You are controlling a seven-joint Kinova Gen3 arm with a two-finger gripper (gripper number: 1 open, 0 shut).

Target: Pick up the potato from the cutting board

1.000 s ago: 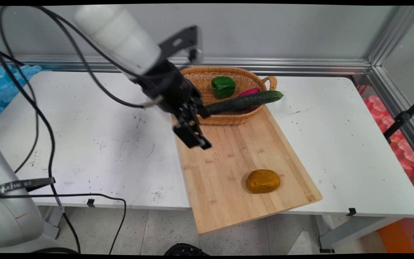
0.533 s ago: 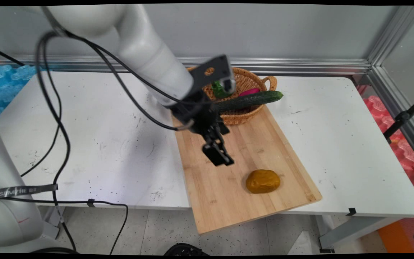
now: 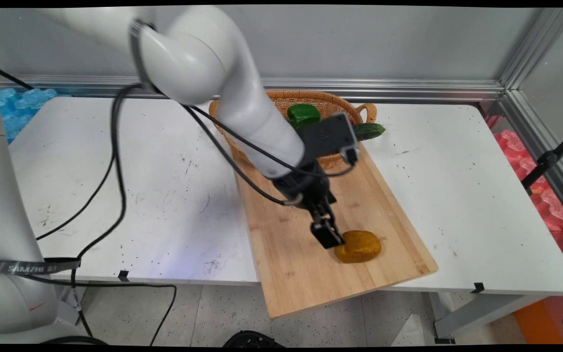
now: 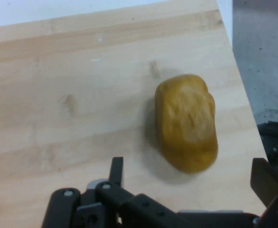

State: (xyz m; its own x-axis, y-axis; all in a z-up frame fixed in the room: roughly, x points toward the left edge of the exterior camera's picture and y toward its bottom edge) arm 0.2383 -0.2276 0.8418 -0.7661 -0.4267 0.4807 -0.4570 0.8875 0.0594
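End effector: mine (image 3: 329, 235), fingers spread wide and holding nothing, hangs low at centre frame, just left of the brown lump, down from the upper middle by the basket half a second ago
Brown lump: a rounded ochre piece, perhaps a potato (image 3: 358, 246), lies on the wooden cutting board (image 3: 306, 274) toward its lower right corner, unmoved; in the hand view it (image 4: 187, 122) sits right of centre, ahead of my spread fingers (image 4: 116, 171)
Contact: none that I can make out; the tip looks just beside the lump
Basket: the wicker basket (image 3: 274, 101) at upper centre holds a green pepper (image 3: 303, 114), with a cucumber (image 3: 369, 130) poking out over its right rim, partly behind my wrist
Table: the white table (image 3: 457, 195) carries board and basket; the board's near end overhangs the lower edge
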